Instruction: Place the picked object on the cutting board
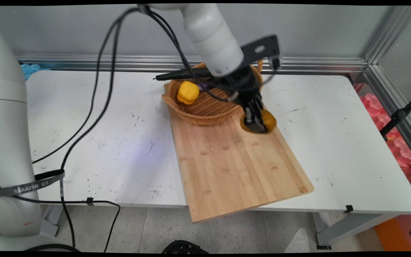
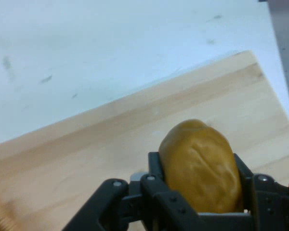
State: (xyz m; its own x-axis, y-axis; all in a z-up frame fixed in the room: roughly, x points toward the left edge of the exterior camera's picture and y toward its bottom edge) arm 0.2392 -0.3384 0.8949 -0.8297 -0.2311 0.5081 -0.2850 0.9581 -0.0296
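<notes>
**Brown rounded item gripped above the board's far end**

Main view: The white arm [image 1: 211,35] is seen slanting down from the top edge toward the counter's far side, its wrist crossing in front of a wicker basket [image 1: 205,110]. The black hand [image 1: 256,121] is pointed downward and is closed on a brown-yellow rounded item [image 1: 269,119], held over the far right part of a wooden cutting board [image 1: 234,164], just beside the basket's right rim. The item does not touch the board. A yellow pepper [image 1: 187,92] is seen lying in the basket's left half. The board's near end overhangs the near edge of the counter [image 1: 334,142]; bare counter is left open to the board's left and right.

Hand view: The brown-yellow rounded item [image 2: 202,166] is seen clamped between the two fingers [image 2: 156,171], with the board [image 2: 111,154] behind it and the board's edge running diagonally against the white counter [image 2: 111,48].
</notes>
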